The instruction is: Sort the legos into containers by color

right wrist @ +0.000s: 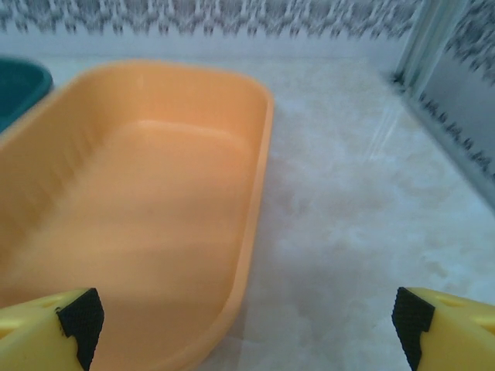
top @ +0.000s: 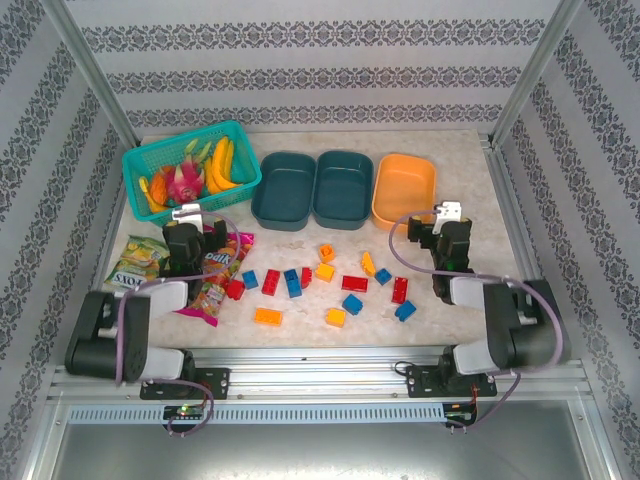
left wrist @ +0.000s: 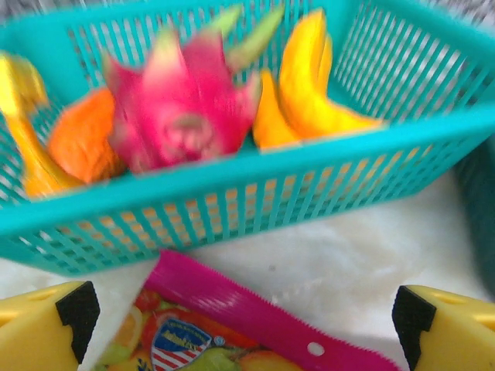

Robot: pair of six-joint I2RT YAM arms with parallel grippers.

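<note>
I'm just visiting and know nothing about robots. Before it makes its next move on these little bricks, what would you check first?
1. Left claw open and empty: ok.
2. Right claw open and empty: ok.
3. Orange tub empty and upright: ok.
4. Left teal tub and middle teal tub empty: ok.
5. Bricks sorted into tubs: not ok, all lie loose on the table.
6. Red brick clear of the snack bag: cannot tell, they sit very close.
</note>
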